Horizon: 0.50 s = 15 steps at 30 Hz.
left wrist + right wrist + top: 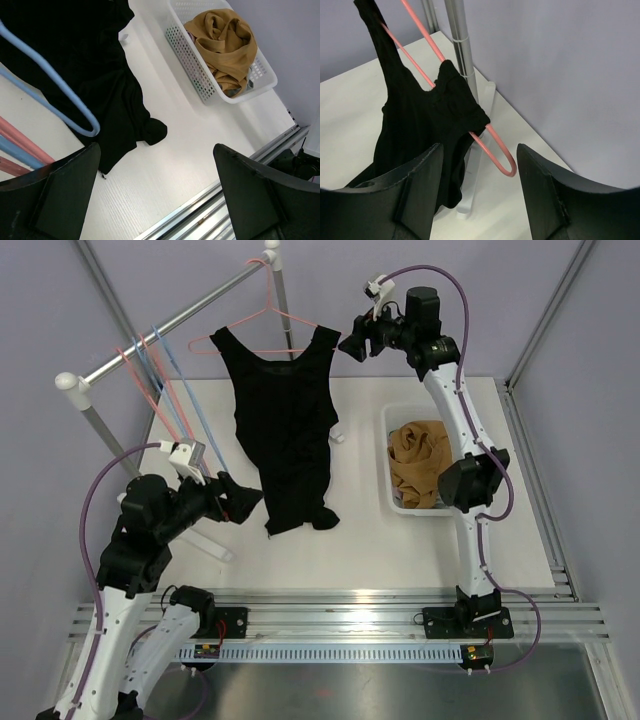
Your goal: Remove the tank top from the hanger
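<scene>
A black tank top (pixel 285 420) hangs on a pink hanger (pixel 270 315) from the rack rail, with its hem bunched on the white table. My right gripper (pixel 350 343) is open and empty, just right of the tank top's right shoulder. In the right wrist view (pixel 480 195) the strap (pixel 455 105) and the hanger's looped end (pixel 505 165) lie just ahead of the jaws, untouched. My left gripper (pixel 238 502) is open and empty beside the hem's left edge. In the left wrist view (pixel 157 200) the black cloth (pixel 100 90) lies ahead and to the left.
A white basket (pixel 392 440) holding a tan cloth (pixel 420 460) stands to the right. Spare blue and pink hangers (pixel 160 380) hang on the rail (pixel 170 335) at the left. The rack's post (pixel 278 290) stands behind the tank top. A metal track (pixel 330 615) runs along the front edge.
</scene>
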Available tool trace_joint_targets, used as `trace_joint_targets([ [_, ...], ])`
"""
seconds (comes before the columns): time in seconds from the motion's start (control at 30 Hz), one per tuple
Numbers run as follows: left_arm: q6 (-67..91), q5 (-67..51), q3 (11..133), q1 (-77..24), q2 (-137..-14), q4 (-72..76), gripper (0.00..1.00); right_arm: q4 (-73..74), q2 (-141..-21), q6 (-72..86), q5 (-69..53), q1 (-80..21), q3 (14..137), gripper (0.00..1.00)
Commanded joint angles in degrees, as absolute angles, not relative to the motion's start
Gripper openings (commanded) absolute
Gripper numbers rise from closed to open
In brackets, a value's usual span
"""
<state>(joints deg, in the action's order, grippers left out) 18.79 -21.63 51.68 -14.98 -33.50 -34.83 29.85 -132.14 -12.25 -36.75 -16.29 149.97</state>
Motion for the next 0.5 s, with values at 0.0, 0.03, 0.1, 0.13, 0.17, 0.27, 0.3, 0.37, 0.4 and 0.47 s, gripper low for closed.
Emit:
trace_joint_targets([
  [0.0,17.5,-20.4,51.3,-14.8,-32.9,-31.7,0.99,27.3,-134.7,-14.3,-42.7,-16.3,154.9,0.67],
  [0.03,17.4,-20.0,51.3,-14.8,-32.9,-31.9,0.99,26.6,-135.3,-14.5,-42.6,-16.4,155.3,0.68],
  [0.1,17.5,-18.6,51.1,-14.7,-32.9,-32.1,0.99,25.6,-134.8,-14.6,-40.8,-16.4,154.5,0.68],
  [0.13,17.8,-18.3,51.0,-14.8,-32.9,-32.0,0.99,23.3,-133.3,-14.0,-40.2,-16.4,152.0,0.68],
  [0.17,18.2,-17.9,51.0,-14.7,-33.1,-31.6,0.99,21.9,-132.4,-13.5,-38.2,-16.4,150.3,0.71],
  [0.27,22.0,-19.9,52.6,-14.8,-35.1,-30.4,0.99,18.9,-129.7,-13.3,-37.5,-16.4,145.9,0.67],
  [0.3,22.6,-21.9,54.5,-14.7,-37.2,-29.8,0.99,21.3,-130.0,-13.7,-38.7,-16.4,146.6,0.65],
  [0.37,23.3,-23.2,56.8,-14.8,-38.8,-30.0,0.99,25.3,-132.8,-14.1,-42.2,-16.4,152.5,0.6],
  [0.4,23.8,-23.0,58.4,-14.8,-39.1,-30.0,0.99,28.7,-133.6,-14.3,-43.7,-16.4,155.0,0.59],
  [0.47,24.3,-21.5,59.9,-14.9,-39.0,-30.0,0.99,29.4,-133.6,-13.8,-49.2,-16.4,153.6,0.55],
])
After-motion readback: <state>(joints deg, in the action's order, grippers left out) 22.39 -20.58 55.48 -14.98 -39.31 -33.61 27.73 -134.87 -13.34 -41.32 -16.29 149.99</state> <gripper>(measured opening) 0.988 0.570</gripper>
